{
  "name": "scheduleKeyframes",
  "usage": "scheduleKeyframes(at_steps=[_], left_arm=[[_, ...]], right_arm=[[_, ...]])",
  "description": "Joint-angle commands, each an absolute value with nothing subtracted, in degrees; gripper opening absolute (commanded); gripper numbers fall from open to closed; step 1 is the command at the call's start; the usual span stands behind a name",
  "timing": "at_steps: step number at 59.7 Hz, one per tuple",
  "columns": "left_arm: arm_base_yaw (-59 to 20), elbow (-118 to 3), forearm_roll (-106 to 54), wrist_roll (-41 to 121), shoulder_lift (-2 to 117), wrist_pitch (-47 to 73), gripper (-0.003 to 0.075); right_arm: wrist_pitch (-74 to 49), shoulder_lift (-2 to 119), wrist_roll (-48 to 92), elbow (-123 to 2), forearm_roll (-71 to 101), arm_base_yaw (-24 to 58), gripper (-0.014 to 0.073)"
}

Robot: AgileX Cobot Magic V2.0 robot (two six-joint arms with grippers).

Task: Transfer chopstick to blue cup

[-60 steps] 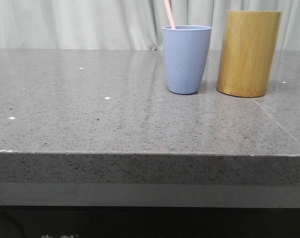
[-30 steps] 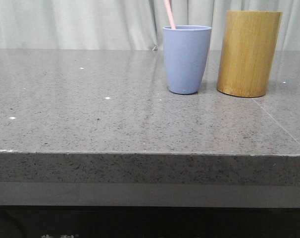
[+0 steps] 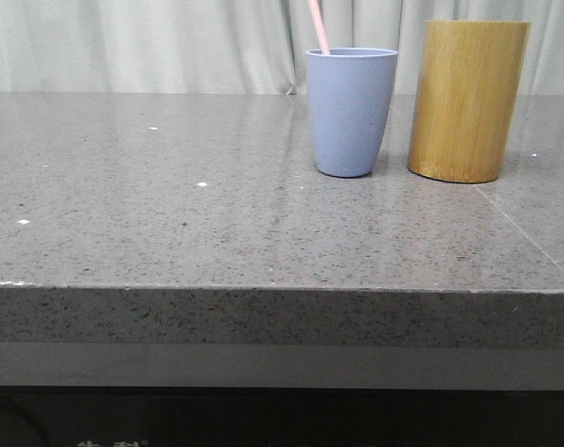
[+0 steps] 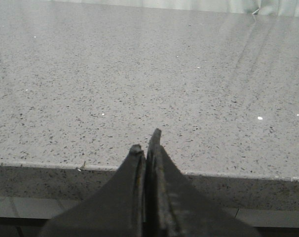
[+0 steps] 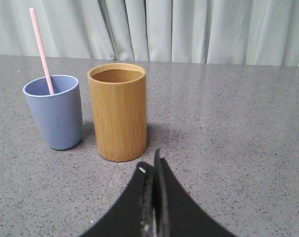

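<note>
The blue cup (image 3: 351, 112) (image 5: 55, 112) stands upright on the grey stone table at the back right. A thin pale pink chopstick (image 3: 317, 26) (image 5: 41, 50) leans inside it, its top end sticking out above the rim. My right gripper (image 5: 150, 163) is shut and empty, hanging over the table a short way in front of the bamboo cylinder. My left gripper (image 4: 145, 142) is shut with nothing in it, near the table's front edge, far from the cups. Neither gripper shows in the front view.
A taller yellow-brown bamboo cylinder (image 3: 467, 100) (image 5: 118, 111) stands just right of the blue cup, open at the top. The speckled table (image 3: 170, 214) runs wide to the left. Pale curtains (image 3: 142, 42) hang behind. The table's front edge (image 4: 51, 167) lies under my left gripper.
</note>
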State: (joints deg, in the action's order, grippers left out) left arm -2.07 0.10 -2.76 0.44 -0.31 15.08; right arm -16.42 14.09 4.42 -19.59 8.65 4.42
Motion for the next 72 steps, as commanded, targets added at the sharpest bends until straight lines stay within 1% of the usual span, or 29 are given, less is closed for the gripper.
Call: scheduleKeyframes(at_steps=[1,11,20,25,72], left_arm=[[-2.01,0.51,-3.32,0.00,-1.62,10.47,-0.0019],[-2.01,0.51,-3.32,0.00,-1.62,10.47,-0.0019],[-2.01,0.51,-3.32,0.00,-1.62,10.47,-0.0019],[-2.01,0.51,-3.32,0.00,-1.62,10.47,-0.0019],[-2.01,0.51,-3.32,0.00,-1.62,10.47,-0.0019]], right_arm=[[-10.90,13.76,4.42,-18.42,7.66,4.09,-0.0067],[-7.60,6.05,4.42,-8.00,5.94,2.84,-0.0067],[-7.52,-1.81,4.42,-1.02,6.83,1.61,-0.0067],[-6.19,-1.40,4.36,1.10,7.24,1.45,-0.0067],[-7.63,-1.49,4.36,1.33,7.25,1.45,-0.0067]])
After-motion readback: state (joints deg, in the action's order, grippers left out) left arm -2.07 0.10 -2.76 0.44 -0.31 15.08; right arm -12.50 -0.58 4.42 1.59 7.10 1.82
